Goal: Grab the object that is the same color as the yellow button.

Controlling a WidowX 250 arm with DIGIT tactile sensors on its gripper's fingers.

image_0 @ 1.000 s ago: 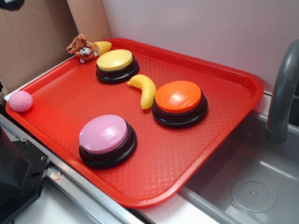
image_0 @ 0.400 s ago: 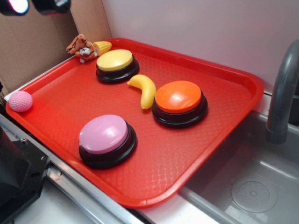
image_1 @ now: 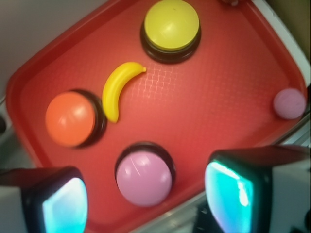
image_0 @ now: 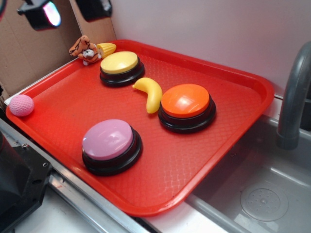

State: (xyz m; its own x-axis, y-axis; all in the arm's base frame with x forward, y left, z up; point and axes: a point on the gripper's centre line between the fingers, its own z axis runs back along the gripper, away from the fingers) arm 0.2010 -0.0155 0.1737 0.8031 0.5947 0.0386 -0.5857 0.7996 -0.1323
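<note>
A small curved yellow banana (image_0: pixel 150 93) (image_1: pixel 117 88) lies on the red tray (image_0: pixel 233 126) between the yellow button (image_0: pixel 119 67) (image_1: pixel 171 28) and the orange button (image_0: pixel 186 106). My gripper (image_0: pixel 68 10) (image_1: pixel 146 196) hangs high above the tray's far left corner, well away from the banana. It is open, its two fingers wide apart with nothing between them. In the wrist view the pink button (image_1: pixel 144 177) shows through the gap far below.
The pink button (image_0: pixel 111 144) stands near the tray's front edge. An orange tiger figure (image_0: pixel 83 48) and a ridged yellow cone (image_0: pixel 107 48) sit at the far left corner. A pink ball (image_0: pixel 21 105) rests on the tray, at its left corner. A sink (image_0: pixel 262 189) and grey faucet (image_0: pixel 294 97) lie right.
My gripper has come into the exterior view at the top left and moved rightward and slightly down. Nothing on the tray has moved.
</note>
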